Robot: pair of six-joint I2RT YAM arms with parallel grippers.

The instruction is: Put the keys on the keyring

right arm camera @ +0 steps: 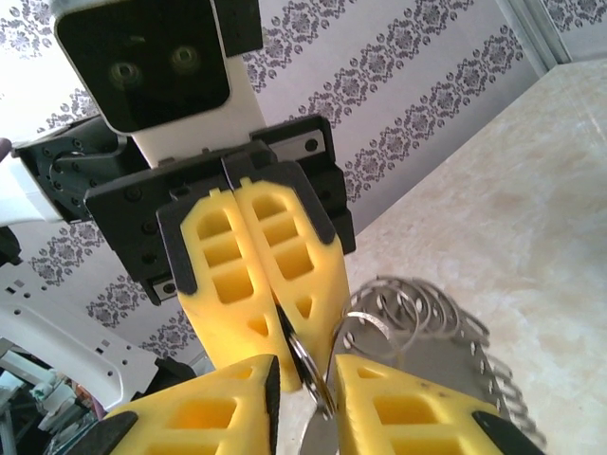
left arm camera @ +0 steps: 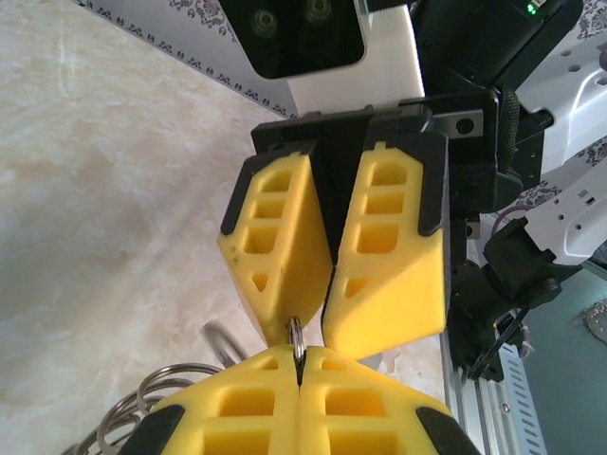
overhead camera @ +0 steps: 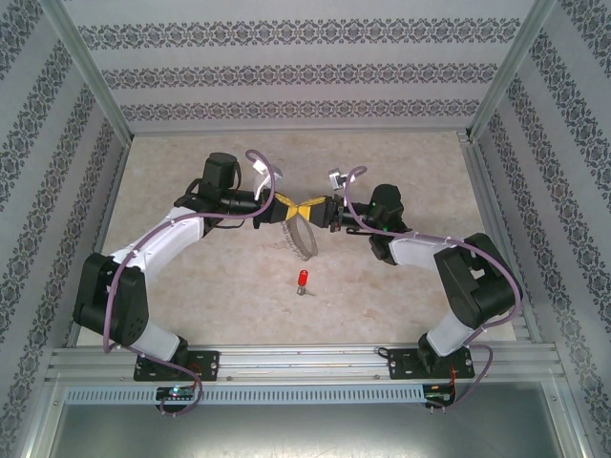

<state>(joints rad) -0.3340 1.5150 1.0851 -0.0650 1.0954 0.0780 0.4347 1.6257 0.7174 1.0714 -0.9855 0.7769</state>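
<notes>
Clearly, keyring (overhead camera: 302,235) hangs from left gripper (overhead camera: 297,204), keys (overhead camera: 301,280) well apart.

A lab test booth: aluminium frame (overhead camera: 305,361), wallpaper-printed panels (overhead camera: 296,72), marble-look tabletop (overhead camera: 382,296).

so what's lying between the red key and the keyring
Nothing. The top view shows a bare stretch of table between the key and the keyring.
</notes>
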